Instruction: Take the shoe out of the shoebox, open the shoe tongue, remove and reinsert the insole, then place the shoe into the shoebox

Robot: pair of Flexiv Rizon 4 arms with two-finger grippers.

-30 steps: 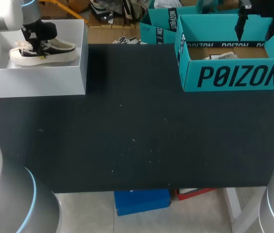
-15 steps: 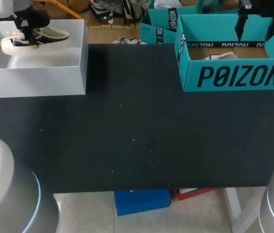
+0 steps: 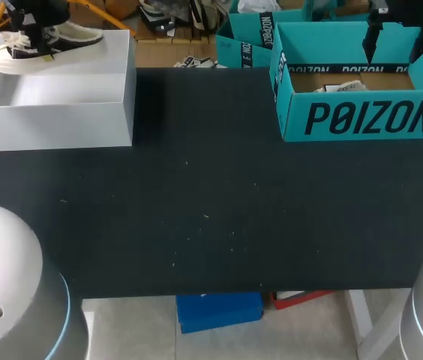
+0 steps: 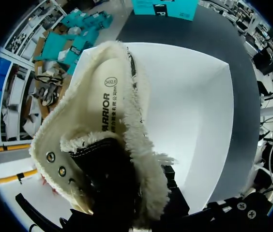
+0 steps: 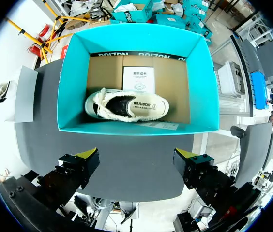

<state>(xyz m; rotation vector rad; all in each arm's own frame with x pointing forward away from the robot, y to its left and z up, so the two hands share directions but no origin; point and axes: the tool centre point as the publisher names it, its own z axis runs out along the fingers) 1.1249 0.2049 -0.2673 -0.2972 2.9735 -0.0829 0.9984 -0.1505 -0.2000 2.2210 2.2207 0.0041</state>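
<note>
1. My left gripper (image 3: 35, 30) is up over the far left corner of the white box (image 3: 54, 112). It is clamped on the shoe (image 3: 40, 41) at the laced throat, though the shoe hides most of both fingers.
2. The shoe hangs in the air above the white box, clear of its floor. It sits roughly level, with its toe pointing left and its heel pointing right.
3. In the left wrist view the shoe (image 4: 102, 145) fills the space ahead of the fingers. The fleece collar is spread wide, the insole (image 4: 108, 104) lies flat inside, and the white box (image 4: 199, 121) is beneath it.
4. The teal box (image 3: 369, 120) stands well apart from the white box, off to its right on the same far side of the table (image 3: 211, 217).
5. My right gripper (image 3: 399, 41) is also well to the right of the white box, hovering above the teal box. Its fingers are spread wide and hold nothing.
6. In the right wrist view the gripper (image 5: 139, 154) looks straight down into the teal box (image 5: 73, 87). A second shoe (image 5: 127, 104) sits upright on the cardboard floor, with a card (image 5: 137, 79) just beyond it.
</note>
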